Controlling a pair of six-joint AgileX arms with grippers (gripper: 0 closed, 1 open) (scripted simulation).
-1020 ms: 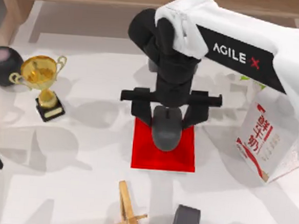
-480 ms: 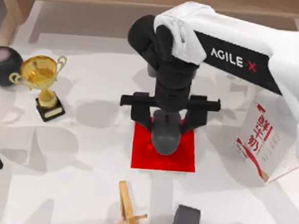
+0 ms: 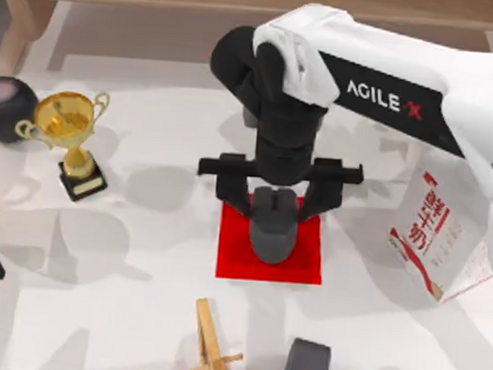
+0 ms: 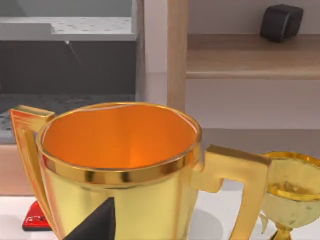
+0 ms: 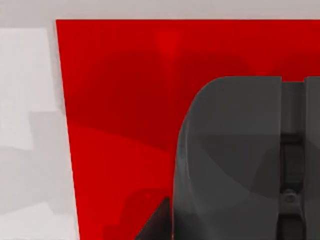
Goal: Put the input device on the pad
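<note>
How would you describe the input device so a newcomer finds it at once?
Find the bright red pad at the table's centre, under the right gripper. The input device is the rounded dark grey mouse over it, grooved on top, unlike the squarer flat-topped block nearer the front edge.

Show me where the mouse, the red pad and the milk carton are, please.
mouse (image 3: pixel 272 233), top view, its rounded back.
red pad (image 3: pixel 234 262), top view, bare corner.
milk carton (image 3: pixel 439 237), top view, printed face.

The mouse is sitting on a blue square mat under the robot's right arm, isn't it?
Not quite: the mat is bright red, not blue, as the top view shows. The rest holds: the mouse is over that mat, under the right arm's gripper.
</note>
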